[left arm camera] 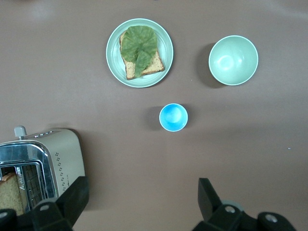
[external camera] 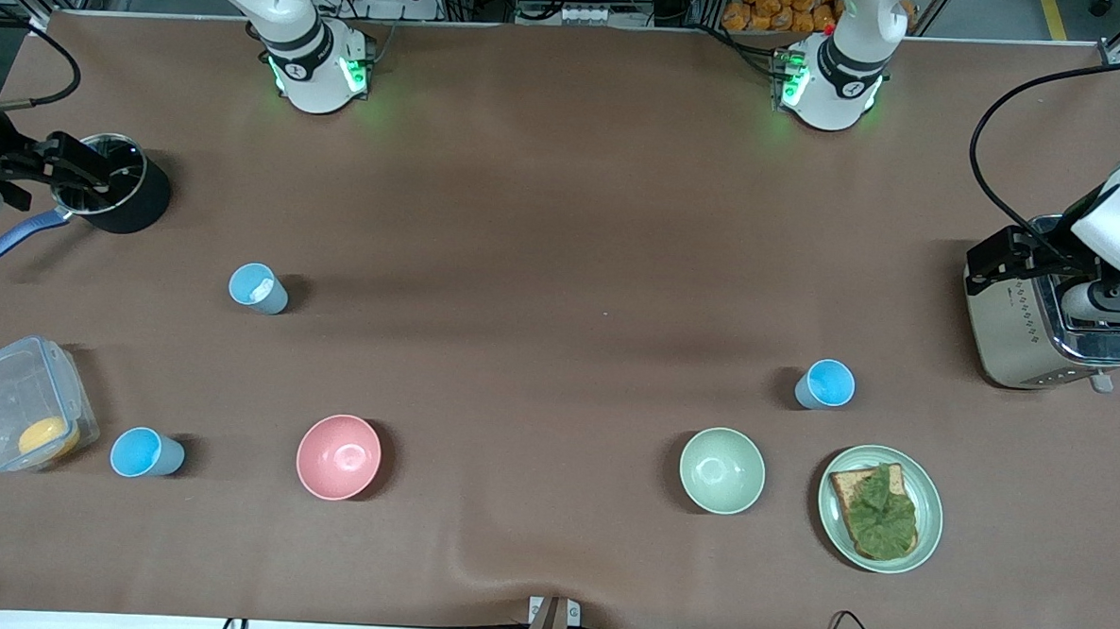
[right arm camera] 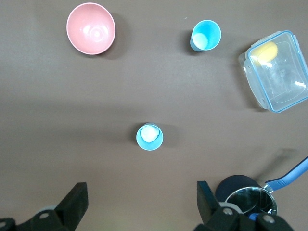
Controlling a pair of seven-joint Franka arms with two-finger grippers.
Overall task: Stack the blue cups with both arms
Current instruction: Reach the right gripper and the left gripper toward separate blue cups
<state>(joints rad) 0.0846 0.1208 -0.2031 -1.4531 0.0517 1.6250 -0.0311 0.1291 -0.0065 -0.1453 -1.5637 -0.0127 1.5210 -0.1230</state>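
**Three blue cups standing apart, both grippers spread and holding nothing**

The left gripper (left arm camera: 139, 202) is hanging over the toaster (external camera: 1042, 321) at the left arm's end of the tabletop (external camera: 564, 211), and its fingers are standing wide apart with nothing between them. The right gripper (right arm camera: 139, 207) is hanging over the black pot (external camera: 126, 196) at the right arm's end, also spread and empty.

Three blue cups are standing upright and well apart. One blue cup (external camera: 826, 384) is sitting near the pale green bowl (external camera: 722, 470) and the plate (external camera: 925, 505) with toast and a leaf. A second blue cup (external camera: 259, 288), with something white inside, is standing farther from the front camera than the pink bowl (external camera: 338, 456). The third blue cup (external camera: 143, 452) is resting between the pink bowl and the clear container (external camera: 17, 404).
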